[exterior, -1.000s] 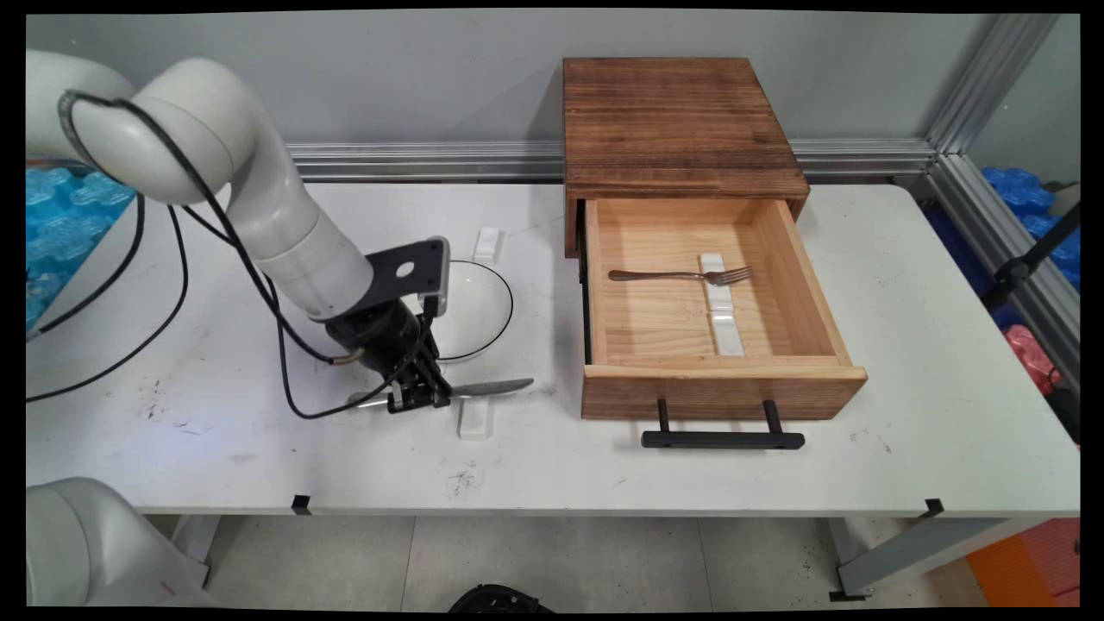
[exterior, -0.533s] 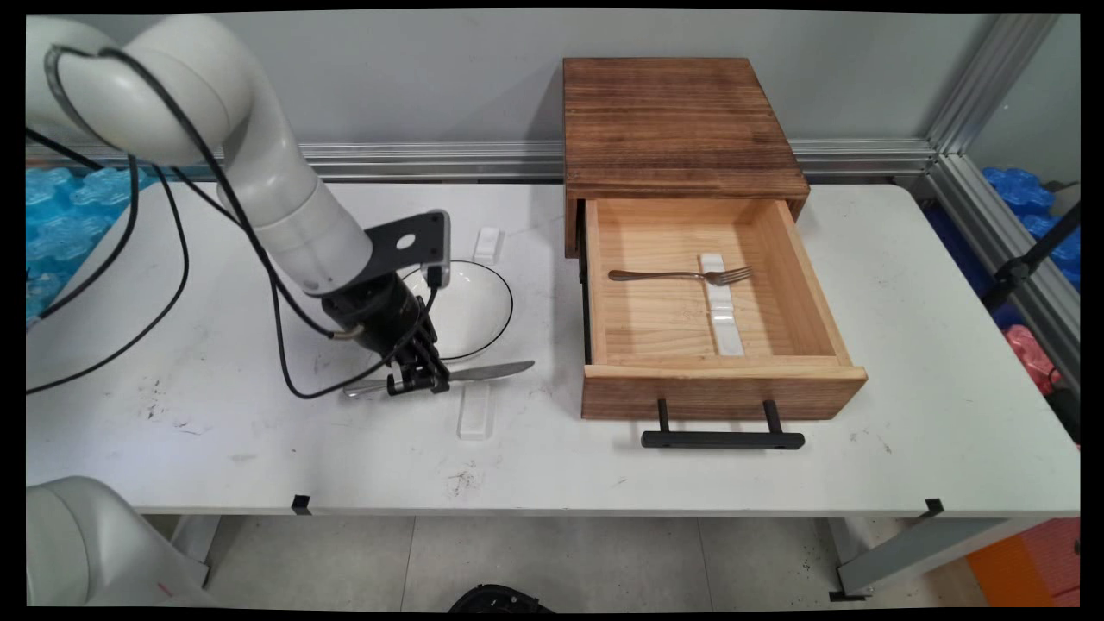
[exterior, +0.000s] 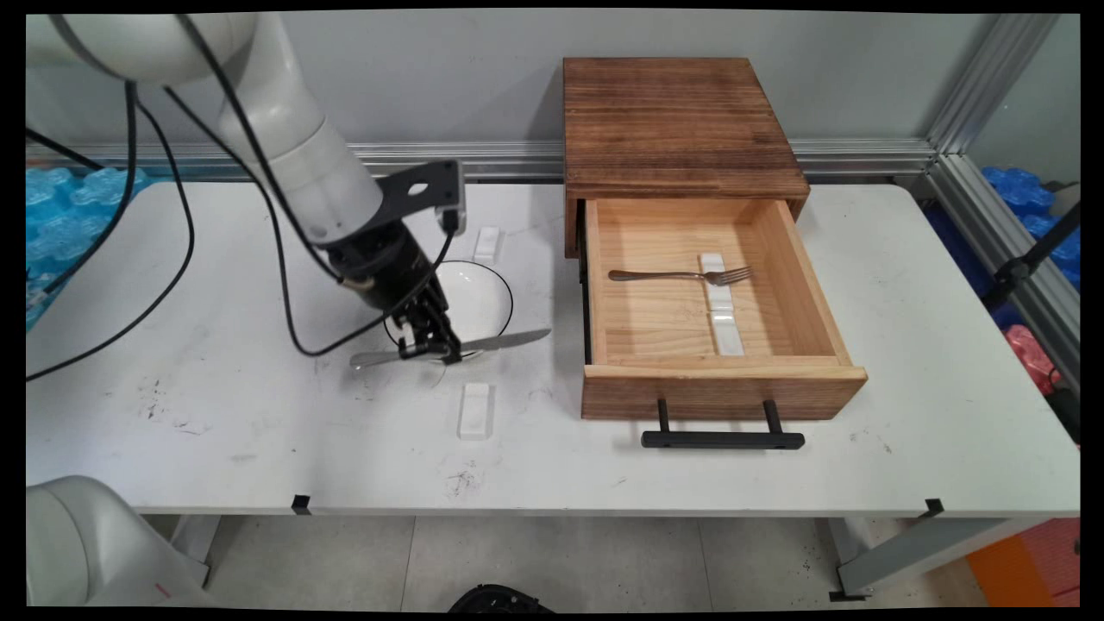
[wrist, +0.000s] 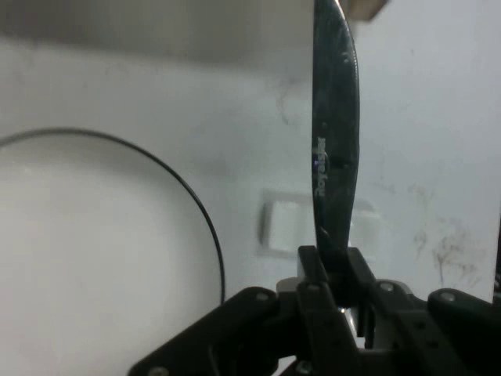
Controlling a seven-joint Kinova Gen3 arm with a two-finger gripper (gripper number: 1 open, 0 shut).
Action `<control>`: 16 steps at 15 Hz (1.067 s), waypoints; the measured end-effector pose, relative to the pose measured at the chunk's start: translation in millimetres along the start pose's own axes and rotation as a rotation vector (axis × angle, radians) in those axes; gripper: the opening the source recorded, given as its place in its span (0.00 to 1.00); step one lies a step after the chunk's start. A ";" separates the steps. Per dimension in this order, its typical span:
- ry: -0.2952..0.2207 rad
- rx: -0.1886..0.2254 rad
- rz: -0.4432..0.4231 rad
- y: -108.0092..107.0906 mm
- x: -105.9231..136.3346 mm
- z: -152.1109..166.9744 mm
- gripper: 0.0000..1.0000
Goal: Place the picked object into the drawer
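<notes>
White table (exterior: 776, 466) | we saw the gripper (exterior: 429, 348) clamped on a knife (exterior: 509, 340), lifted level over the bowl's (exterior: 483, 297) near rim | rest (exterior: 475, 410) just below, bare.

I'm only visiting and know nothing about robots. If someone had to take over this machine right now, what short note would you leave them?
Gripper: shut on the knife, gripping it near the middle and holding it level above the table, over the near rim of the white plate.
Below it: a small white rest lies bare on the table; a second rest lies beyond the plate.
Drawer of the wooden box: pulled open. Inside, a fork lies with its tines across a long white rest.
</notes>
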 end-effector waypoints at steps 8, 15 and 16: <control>0.034 0.010 0.000 -19.3 43.3 -30.9 0.00; 0.076 0.022 0.018 -35.5 82.3 -41.9 0.00; 0.083 0.024 0.021 -37.4 87.6 -41.9 0.00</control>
